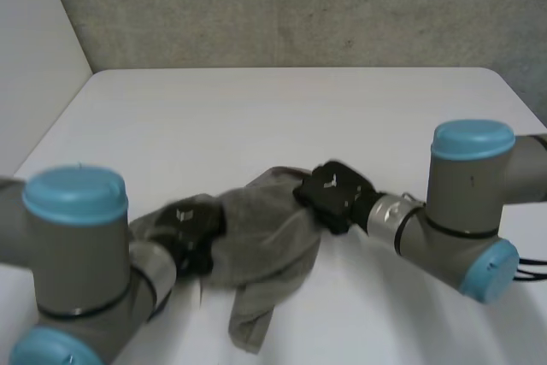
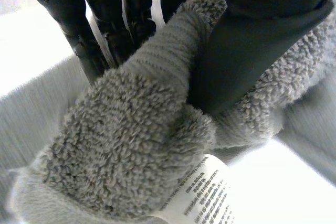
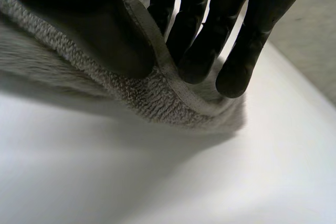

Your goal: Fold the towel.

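Observation:
A grey towel (image 1: 265, 241) hangs bunched between my two hands just above the white table (image 1: 282, 117), one end drooping toward the table's near edge. My left hand (image 1: 190, 230) is shut on the towel's left part; in the left wrist view its thumb (image 2: 236, 61) presses the fluffy towel (image 2: 131, 150) against the fingers (image 2: 105, 30), with a white care label (image 2: 202, 195) below. My right hand (image 1: 335, 194) is shut on the towel's right edge; in the right wrist view the thumb (image 3: 94, 24) and fingers (image 3: 210, 40) pinch the hemmed edge of the towel (image 3: 173, 98).
A grey wall (image 1: 299, 6) stands behind the table's far edge. My left arm (image 1: 77, 262) and right arm (image 1: 466, 203) reach in over the near corners of the table.

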You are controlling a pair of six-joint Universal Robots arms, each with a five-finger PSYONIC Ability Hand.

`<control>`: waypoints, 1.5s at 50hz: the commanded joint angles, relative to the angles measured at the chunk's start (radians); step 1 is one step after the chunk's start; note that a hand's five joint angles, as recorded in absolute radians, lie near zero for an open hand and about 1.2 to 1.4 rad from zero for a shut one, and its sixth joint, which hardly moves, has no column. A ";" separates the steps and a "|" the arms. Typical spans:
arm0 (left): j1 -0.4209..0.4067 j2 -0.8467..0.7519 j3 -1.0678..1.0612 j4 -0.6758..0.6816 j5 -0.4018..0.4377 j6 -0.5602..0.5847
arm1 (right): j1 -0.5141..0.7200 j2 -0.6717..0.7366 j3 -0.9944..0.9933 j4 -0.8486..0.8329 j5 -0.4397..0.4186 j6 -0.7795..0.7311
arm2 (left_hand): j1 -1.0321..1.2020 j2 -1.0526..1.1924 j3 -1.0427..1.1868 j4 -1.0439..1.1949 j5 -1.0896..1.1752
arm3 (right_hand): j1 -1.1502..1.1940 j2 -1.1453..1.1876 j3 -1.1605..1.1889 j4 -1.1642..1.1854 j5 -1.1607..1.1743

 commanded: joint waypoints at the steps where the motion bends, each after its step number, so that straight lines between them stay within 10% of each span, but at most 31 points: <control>1: 0.011 0.043 0.340 0.015 -0.002 0.140 | 0.001 -0.046 -0.216 -0.191 0.200 0.105 | 0.261 0.209 0.220 0.206 0.280 | 0.076 0.068 0.060 0.065 0.055; 8: 0.052 0.045 0.651 0.358 0.002 0.309 | -0.004 -0.268 -0.218 -0.686 0.330 0.261 | 0.261 0.209 0.220 0.206 0.280 | 0.076 0.068 0.060 0.065 0.055; 16: 0.052 0.114 0.518 0.698 0.004 0.312 | -0.005 -0.351 -0.192 -0.689 0.347 0.330 | 0.261 0.209 0.220 0.206 0.280 | 0.076 0.068 0.060 0.065 0.055; 38: 0.250 0.036 -0.058 0.655 0.136 0.308 | 0.131 -0.208 0.170 -0.238 -0.078 0.324 | 0.197 0.145 0.156 0.142 0.216 | 0.076 0.068 0.060 0.065 0.055; 44: 0.293 0.036 -0.118 0.641 0.136 0.314 | 0.191 -0.095 0.137 -0.101 -0.082 0.306 | 0.191 0.139 0.150 0.136 0.210 | 0.047 0.040 0.031 0.037 0.027; 50: 0.348 0.091 -0.145 0.557 0.137 0.309 | 0.177 -0.152 0.077 -0.043 0.003 0.291 | 0.027 -0.025 -0.013 -0.028 0.046 | -0.827 -0.834 -0.843 -0.837 -0.847; 60: 0.382 0.149 -0.152 0.439 0.137 0.309 | 0.062 -0.190 0.132 -0.100 0.165 0.361 | -0.399 -0.451 -0.440 -0.454 -0.380 | -0.907 -0.914 -0.923 -0.917 -0.927; 75: 0.398 0.177 -0.237 0.433 0.142 0.315 | -0.076 -0.134 0.170 -0.071 0.106 0.347 | -0.769 -0.821 -0.810 -0.824 -0.750 | -0.866 -0.873 -0.882 -0.876 -0.886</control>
